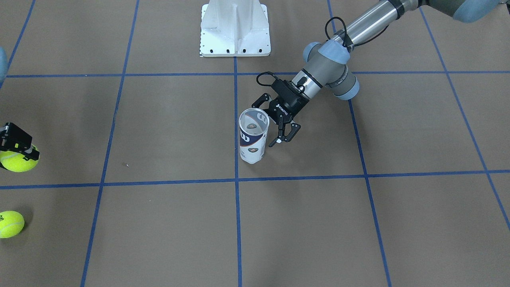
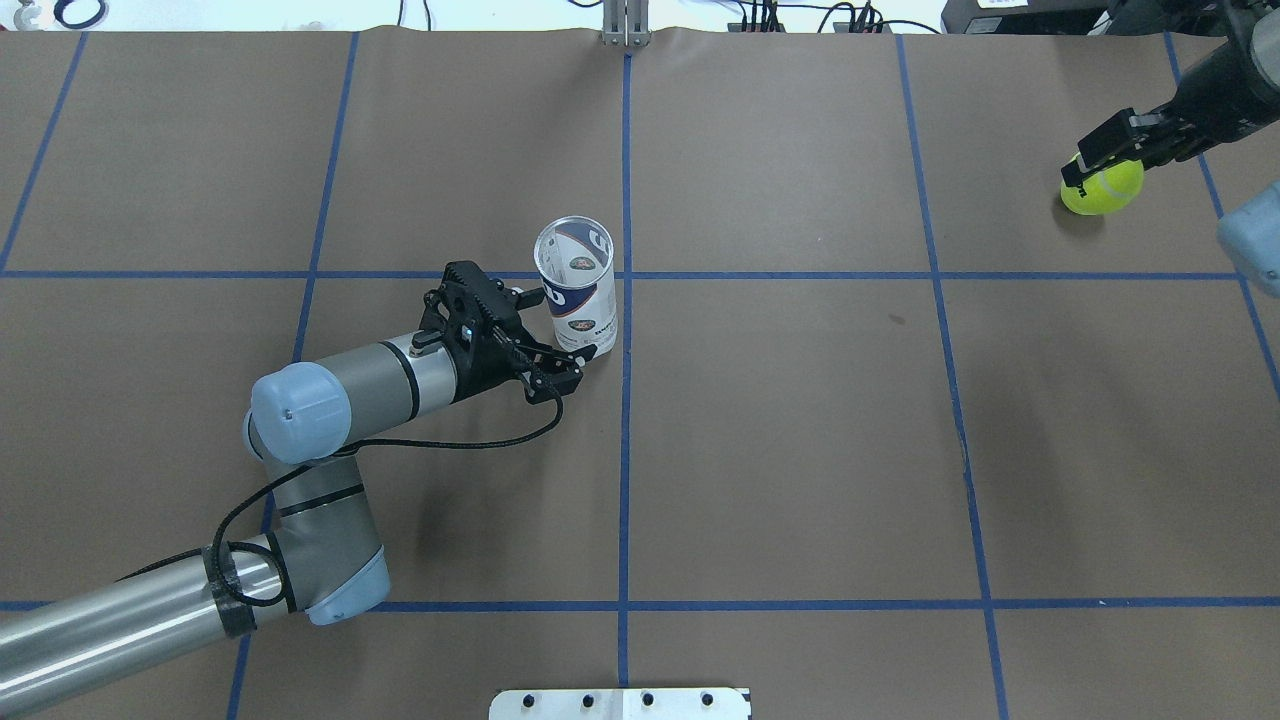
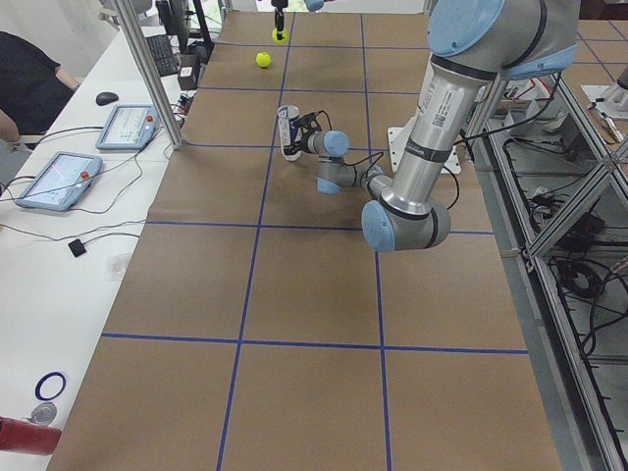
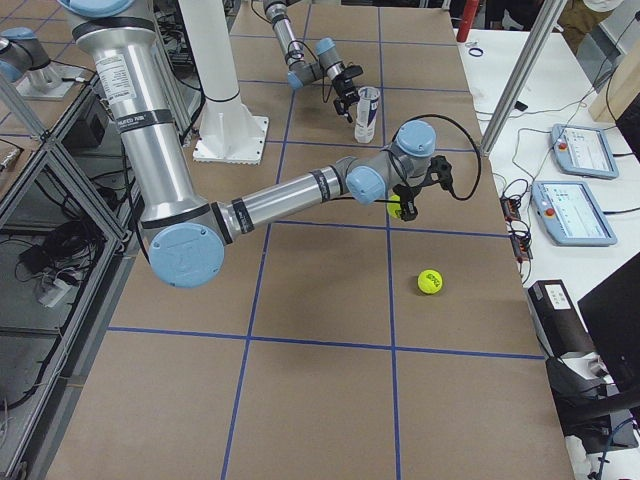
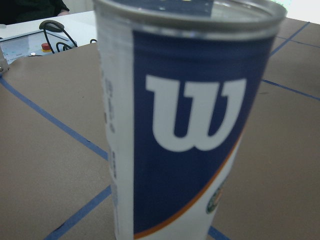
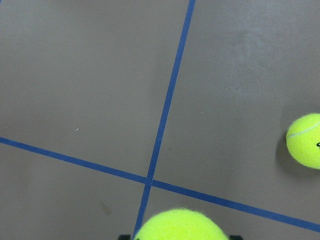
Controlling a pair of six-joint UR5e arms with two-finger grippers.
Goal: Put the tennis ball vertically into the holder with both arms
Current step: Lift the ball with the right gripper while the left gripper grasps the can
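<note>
The holder (image 1: 253, 135), a clear can with a navy "W" label, stands upright with its mouth open near the table's middle; it also shows in the overhead view (image 2: 577, 290) and fills the left wrist view (image 5: 185, 125). My left gripper (image 1: 267, 123) is open right beside the can, its fingers spread on either side of the can's near flank (image 2: 557, 335). My right gripper (image 2: 1105, 165) is far off at the table's edge, shut on a yellow tennis ball (image 2: 1102, 188), seen also in the front view (image 1: 18, 159) and at the bottom of the right wrist view (image 6: 180, 225).
A second tennis ball (image 1: 10, 224) lies loose on the table near the held one (image 6: 305, 140). The white pedestal base (image 1: 235, 30) stands at the robot's side. Operators' tablets (image 4: 578, 150) lie on a white side table.
</note>
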